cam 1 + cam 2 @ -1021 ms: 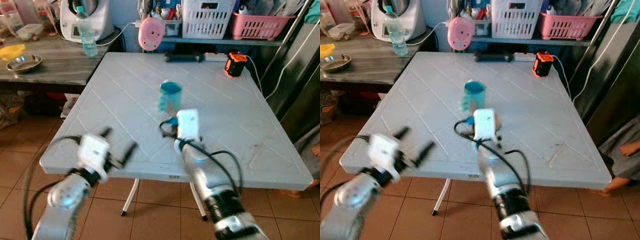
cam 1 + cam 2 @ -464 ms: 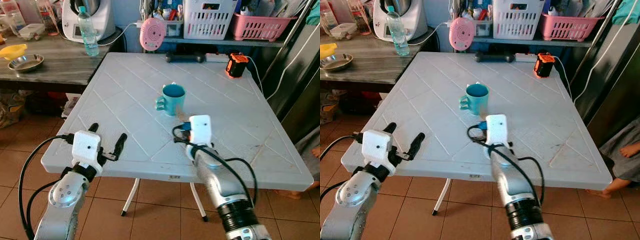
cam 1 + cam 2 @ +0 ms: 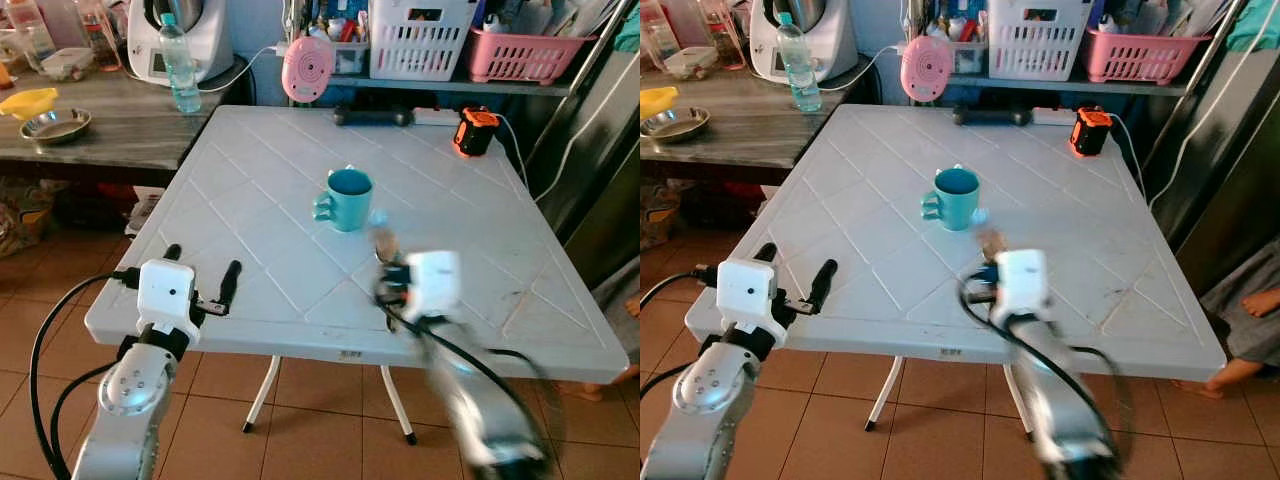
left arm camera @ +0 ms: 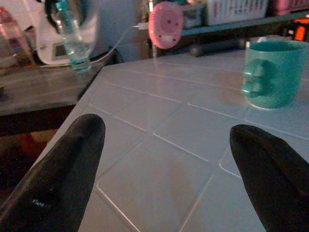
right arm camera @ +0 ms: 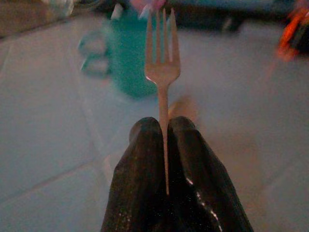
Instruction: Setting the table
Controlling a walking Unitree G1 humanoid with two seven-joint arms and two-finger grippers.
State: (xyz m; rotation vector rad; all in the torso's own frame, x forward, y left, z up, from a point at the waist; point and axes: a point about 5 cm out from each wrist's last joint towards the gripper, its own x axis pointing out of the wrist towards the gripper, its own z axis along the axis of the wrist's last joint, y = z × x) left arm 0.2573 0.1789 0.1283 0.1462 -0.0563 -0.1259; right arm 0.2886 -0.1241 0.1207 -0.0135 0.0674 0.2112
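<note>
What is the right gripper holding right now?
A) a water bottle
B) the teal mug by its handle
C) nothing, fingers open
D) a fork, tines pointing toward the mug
D: the right gripper is pinched on the fork stem, tines up ahead toward the teal mug.

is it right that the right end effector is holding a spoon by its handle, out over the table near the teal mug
Not quite: the right end effector holds a fork, not a spoon. The right wrist view shows its tines clearly, with the handle pinched between the closed black fingers. The rest stands: it is held out over the table, near the teal mug.
</note>
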